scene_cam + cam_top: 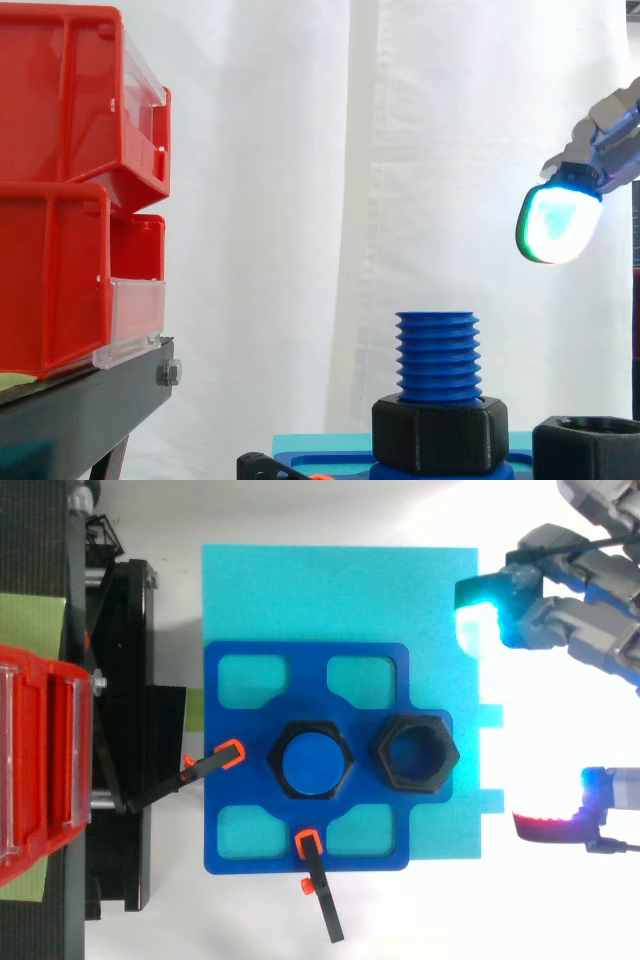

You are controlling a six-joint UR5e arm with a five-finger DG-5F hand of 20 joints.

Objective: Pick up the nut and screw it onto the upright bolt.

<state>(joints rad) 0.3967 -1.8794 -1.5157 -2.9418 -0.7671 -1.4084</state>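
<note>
While the nut (415,752) rests beside the bolt (312,764), the hand (585,630) hangs spread, empty.

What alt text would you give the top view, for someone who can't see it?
A robot hand with glowing fingertips hangs open at the right edge, clear of a loose black nut on a blue plate. Beside it stands an upright blue bolt with a second black nut round it. Red bins sit far left.

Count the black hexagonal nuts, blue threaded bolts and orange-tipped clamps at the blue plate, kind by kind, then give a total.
Black hexagonal plastic nuts: 2
Blue threaded plastic bolt: 1
Orange-tipped black clamps: 2
Total: 5
</note>
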